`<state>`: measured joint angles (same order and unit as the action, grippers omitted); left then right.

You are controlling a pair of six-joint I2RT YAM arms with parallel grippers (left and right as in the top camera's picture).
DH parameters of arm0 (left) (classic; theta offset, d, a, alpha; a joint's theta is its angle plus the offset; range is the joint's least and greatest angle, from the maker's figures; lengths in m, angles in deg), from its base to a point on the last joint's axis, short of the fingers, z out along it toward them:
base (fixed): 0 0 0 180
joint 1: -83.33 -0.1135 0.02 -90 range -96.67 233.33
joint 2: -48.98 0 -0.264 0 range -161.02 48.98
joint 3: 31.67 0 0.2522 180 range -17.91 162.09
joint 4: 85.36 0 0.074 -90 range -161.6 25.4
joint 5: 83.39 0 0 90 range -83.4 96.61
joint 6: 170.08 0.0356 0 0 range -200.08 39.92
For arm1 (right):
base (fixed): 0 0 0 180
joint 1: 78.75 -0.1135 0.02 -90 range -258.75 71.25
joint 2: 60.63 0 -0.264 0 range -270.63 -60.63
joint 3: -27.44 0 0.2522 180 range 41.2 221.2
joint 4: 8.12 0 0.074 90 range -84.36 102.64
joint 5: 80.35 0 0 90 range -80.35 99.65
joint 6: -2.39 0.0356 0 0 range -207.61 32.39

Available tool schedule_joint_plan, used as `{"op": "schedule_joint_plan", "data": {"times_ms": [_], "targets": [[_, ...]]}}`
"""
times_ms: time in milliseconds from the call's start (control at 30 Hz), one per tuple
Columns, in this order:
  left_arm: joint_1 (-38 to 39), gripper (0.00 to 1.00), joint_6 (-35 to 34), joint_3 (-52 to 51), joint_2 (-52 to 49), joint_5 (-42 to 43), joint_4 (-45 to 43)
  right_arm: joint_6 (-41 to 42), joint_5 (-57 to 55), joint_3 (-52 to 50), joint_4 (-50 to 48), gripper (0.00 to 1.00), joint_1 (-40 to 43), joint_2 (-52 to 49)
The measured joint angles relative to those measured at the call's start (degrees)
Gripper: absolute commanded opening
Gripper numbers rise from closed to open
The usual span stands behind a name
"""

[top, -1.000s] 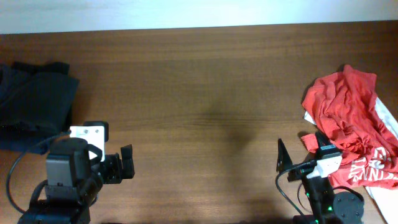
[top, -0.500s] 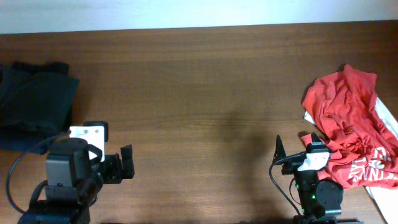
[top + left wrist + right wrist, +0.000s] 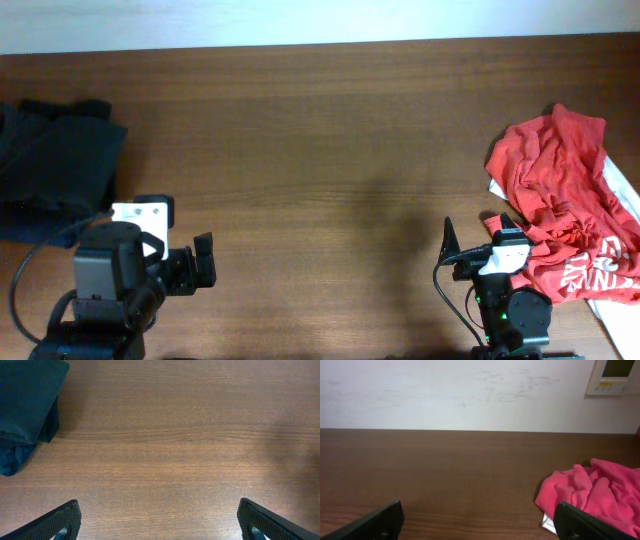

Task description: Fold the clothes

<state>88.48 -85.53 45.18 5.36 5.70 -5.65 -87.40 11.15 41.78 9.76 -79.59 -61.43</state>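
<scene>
A crumpled red garment [image 3: 565, 200] with white print lies in a heap at the table's right edge, over a white cloth [image 3: 622, 190]; it also shows in the right wrist view [image 3: 600, 490]. A folded dark garment [image 3: 50, 165] lies at the far left and shows in the left wrist view [image 3: 25, 405]. My left gripper [image 3: 160, 525] is open and empty over bare wood near the front left [image 3: 200, 262]. My right gripper [image 3: 480, 522] is open and empty just left of the red heap [image 3: 475, 240].
The brown wooden table [image 3: 320, 150] spans the view. A white wall [image 3: 470, 390] rises behind the far edge, with a small white panel [image 3: 615, 375] at the upper right.
The right arm swung slightly left and straightened between one second ago and half a second ago; since then nothing has moved. The left arm is still.
</scene>
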Motion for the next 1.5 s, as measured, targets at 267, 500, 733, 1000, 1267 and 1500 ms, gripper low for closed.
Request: {"op": "schedule_joint_plan", "data": {"times_ms": [267,500,733,1000,1267,1500], "targets": [[-2.34,0.99,1.40,-22.75,20.33,0.07,-16.09,-0.02,-0.22,0.00,0.02,0.99,0.00,0.02],[-2.34,0.99,1.55,-52.68,42.16,2.10,-47.58,0.00,-0.22,0.00,0.02,0.99,0.00,0.11],[-2.34,0.99,6.45,-62.10,42.84,2.43,-62.77,0.02,-0.22,0.00,0.02,0.99,0.00,0.11],[-2.34,0.99,7.89,-62.16,42.88,2.43,-61.42,0.00,-0.22,0.00,0.02,0.99,0.00,0.11],[-2.34,0.99,8.07,-62.16,42.88,2.43,-61.42,-0.02,-0.22,0.00,0.02,0.99,0.00,0.11],[-2.34,0.99,8.07,-62.16,42.88,2.43,-61.42,0.00,-0.22,0.00,0.02,0.99,0.00,0.11]]}}
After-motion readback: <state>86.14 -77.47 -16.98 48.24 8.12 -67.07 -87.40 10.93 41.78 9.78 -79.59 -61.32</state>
